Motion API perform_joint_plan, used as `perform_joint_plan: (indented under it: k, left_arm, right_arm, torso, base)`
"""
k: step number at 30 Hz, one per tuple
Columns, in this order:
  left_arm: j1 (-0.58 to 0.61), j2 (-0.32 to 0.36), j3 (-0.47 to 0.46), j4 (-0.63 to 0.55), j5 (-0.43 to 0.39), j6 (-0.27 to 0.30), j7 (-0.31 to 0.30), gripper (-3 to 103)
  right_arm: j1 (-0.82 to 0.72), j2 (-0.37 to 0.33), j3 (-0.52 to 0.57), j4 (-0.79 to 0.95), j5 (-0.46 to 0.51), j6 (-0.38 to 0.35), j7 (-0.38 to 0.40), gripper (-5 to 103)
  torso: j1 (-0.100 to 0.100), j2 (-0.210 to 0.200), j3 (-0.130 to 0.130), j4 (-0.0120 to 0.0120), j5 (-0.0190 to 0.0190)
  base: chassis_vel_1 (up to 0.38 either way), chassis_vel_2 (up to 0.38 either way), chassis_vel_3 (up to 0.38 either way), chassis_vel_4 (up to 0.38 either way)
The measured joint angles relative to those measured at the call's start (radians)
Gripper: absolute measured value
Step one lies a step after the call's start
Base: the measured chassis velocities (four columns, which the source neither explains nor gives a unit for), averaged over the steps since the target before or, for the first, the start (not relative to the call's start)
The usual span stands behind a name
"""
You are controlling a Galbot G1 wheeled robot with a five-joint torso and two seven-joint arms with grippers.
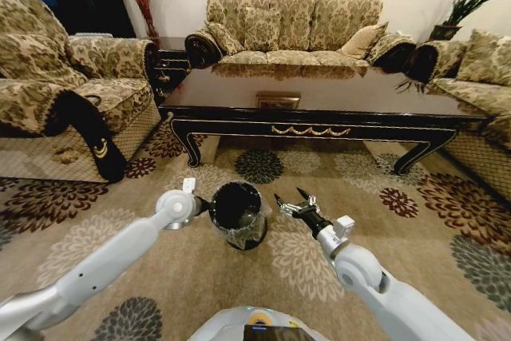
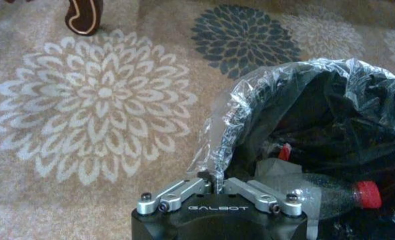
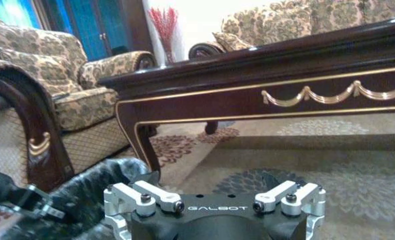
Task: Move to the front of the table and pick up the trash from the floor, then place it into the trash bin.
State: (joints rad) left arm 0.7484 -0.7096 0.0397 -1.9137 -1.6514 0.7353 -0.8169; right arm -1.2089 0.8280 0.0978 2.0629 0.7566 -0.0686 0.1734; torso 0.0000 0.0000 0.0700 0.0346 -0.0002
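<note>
Flower-patterned beige carpet (image 1: 200, 277) spread before the dark coffee table (image 1: 319, 93), sofas ranged behind, black bin (image 1: 238, 215) stood before the table, bottle (image 2: 331, 192) seen inside, left gripper (image 2: 214, 182) pinched on the bin's liner (image 2: 217, 145), right gripper (image 1: 292, 201) spread wide beside the bin, nothing held.

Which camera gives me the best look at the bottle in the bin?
The left wrist view: the bottle with its red cap lies inside the bin. The head view shows the bin's dark mouth; the right wrist view catches its liner edge.
</note>
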Motion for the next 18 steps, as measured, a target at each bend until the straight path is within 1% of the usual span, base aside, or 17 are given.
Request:
perform_joint_plan:
  k: [6, 10, 15, 17, 18]
  left_arm:
    - [0.014, 0.006, -0.017, 0.002, 0.003, 0.0, 0.013, 0]
    - [0.023, 0.01, -0.028, 0.009, 0.008, 0.0, 0.021, 0]
    - [0.024, 0.01, -0.033, 0.018, 0.013, 0.0, 0.029, 0]
    - [0.025, 0.01, -0.035, 0.023, 0.017, 0.0, 0.034, 0]
    - [0.025, 0.01, -0.035, 0.023, 0.017, 0.0, 0.034, 0]
  right_arm:
    - [0.008, 0.005, -0.002, -0.036, -0.002, 0.004, -0.002, 100]
    - [0.016, 0.011, -0.007, -0.074, -0.01, 0.014, -0.002, 100]
    - [0.034, 0.028, -0.011, -0.149, -0.03, 0.057, 0.003, 100]
    - [0.048, 0.037, -0.01, -0.201, -0.037, 0.067, 0.002, 100]
    - [0.048, 0.037, -0.01, -0.201, -0.037, 0.067, 0.002, 100]
  torso:
    - [0.0, 0.0, 0.0, 0.0, 0.0]
    - [0.0, 0.0, 0.0, 0.0, 0.0]
    - [0.0, 0.0, 0.0, 0.0, 0.0]
    - [0.0, 0.0, 0.0, 0.0, 0.0]
    - [0.0, 0.0, 0.0, 0.0, 0.0]
  base:
    - [0.0, 0.0, 0.0, 0.0]
    - [-0.063, 0.068, 0.07, -0.07]
    - [-0.105, 0.124, 0.111, -0.13]
    - [-0.08, 0.104, 0.097, -0.08]
    - [-0.066, 0.098, 0.097, -0.044]
